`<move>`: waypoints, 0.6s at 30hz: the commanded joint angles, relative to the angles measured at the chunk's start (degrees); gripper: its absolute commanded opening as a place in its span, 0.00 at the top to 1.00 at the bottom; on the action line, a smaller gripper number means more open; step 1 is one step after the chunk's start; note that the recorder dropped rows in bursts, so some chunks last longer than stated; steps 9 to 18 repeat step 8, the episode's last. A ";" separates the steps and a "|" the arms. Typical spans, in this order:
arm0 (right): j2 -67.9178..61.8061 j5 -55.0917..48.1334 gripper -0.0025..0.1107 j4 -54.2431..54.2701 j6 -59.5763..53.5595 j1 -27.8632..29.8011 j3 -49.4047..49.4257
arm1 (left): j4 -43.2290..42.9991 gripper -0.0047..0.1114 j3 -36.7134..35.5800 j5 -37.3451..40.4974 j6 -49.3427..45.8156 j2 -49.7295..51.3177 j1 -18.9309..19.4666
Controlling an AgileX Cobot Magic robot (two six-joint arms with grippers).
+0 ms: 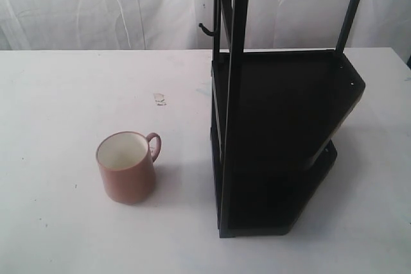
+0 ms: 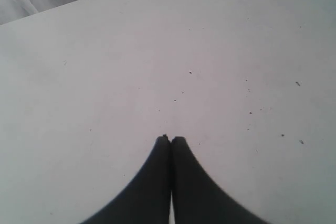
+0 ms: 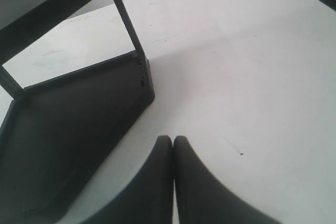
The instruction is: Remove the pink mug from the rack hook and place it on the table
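Observation:
The pink mug [image 1: 127, 167] stands upright on the white table [image 1: 64, 94], left of the rack [image 1: 276, 139], its handle toward the rack and its cream inside showing. The rack hook [image 1: 206, 30] sticks out bare from the upright post. Neither gripper shows in the exterior view. My left gripper [image 2: 171, 139] is shut over bare table [image 2: 210, 51], holding nothing. My right gripper [image 3: 172, 139] is shut too, empty, above the table [image 3: 252, 77] beside the rack's shelf [image 3: 79, 114].
A small scrap of tape [image 1: 159, 99] lies on the table between the mug and the hook. A white curtain [image 1: 96, 4] hangs behind the table's far edge.

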State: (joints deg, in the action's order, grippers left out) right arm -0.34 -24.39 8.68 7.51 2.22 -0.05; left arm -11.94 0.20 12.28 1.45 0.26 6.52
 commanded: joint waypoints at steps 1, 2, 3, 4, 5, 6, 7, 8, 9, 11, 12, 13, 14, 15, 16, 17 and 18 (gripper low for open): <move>0.34 0.43 0.98 -0.55 0.23 0.14 0.05 | -0.06 0.96 -0.20 -0.20 0.01 -0.26 0.18; 0.34 0.43 0.98 -0.55 0.23 0.14 0.05 | -0.06 0.96 -0.20 -0.20 0.01 -0.26 0.18; 0.34 0.43 0.98 -0.55 0.23 0.14 0.05 | -0.06 0.96 -0.20 -0.20 0.01 -0.26 0.18; 0.34 0.43 0.98 -0.55 0.23 0.14 0.05 | -0.06 0.96 -0.20 -0.20 0.01 -0.26 0.18; 0.34 0.43 0.98 -0.55 0.23 0.14 0.05 | -0.06 0.96 -0.20 -0.20 0.01 -0.26 0.18; 0.34 0.43 0.98 -0.55 0.23 0.14 0.05 | -0.06 0.96 -0.20 -0.20 0.01 -0.26 0.18; 0.34 0.41 0.98 -0.55 0.77 0.14 0.05 | -0.06 0.96 -0.20 -0.20 0.01 -0.26 0.18; 0.34 0.31 0.98 -0.55 1.22 0.14 0.05 | -0.06 0.96 -0.20 -0.20 0.01 -0.26 0.18; 0.34 0.31 0.98 -0.55 1.22 0.14 0.05 | -0.06 0.96 -0.20 -0.20 0.01 -0.26 0.18; 0.34 0.31 0.98 -0.55 1.22 0.14 0.05 | -0.06 0.96 -0.20 -0.20 0.01 -0.26 0.18; 0.34 0.31 0.98 -0.55 1.22 0.14 0.05 | -0.06 0.96 -0.20 -0.20 0.01 -0.26 0.18; 0.34 0.31 0.98 -0.55 1.22 0.14 0.05 | -0.06 0.96 -0.20 -0.20 0.01 -0.26 0.18; 0.34 0.31 0.98 -0.55 1.22 0.14 0.05 | -0.06 0.96 -0.20 -0.20 0.01 -0.26 0.18; 0.34 0.31 0.98 -0.55 1.22 0.14 0.05 | -0.06 0.96 -0.20 -0.20 0.01 -0.26 0.18; 0.34 0.31 0.98 -0.55 1.22 0.14 0.05 | -0.06 0.96 -0.20 -0.20 0.01 -0.26 0.18; 0.34 0.31 0.98 -0.55 1.22 0.14 0.05 | -0.06 0.96 -0.20 -0.20 0.01 -0.26 0.18; 0.34 0.31 0.98 -0.55 1.22 0.14 0.05 | -0.06 0.96 -0.20 -0.20 0.01 -0.26 0.18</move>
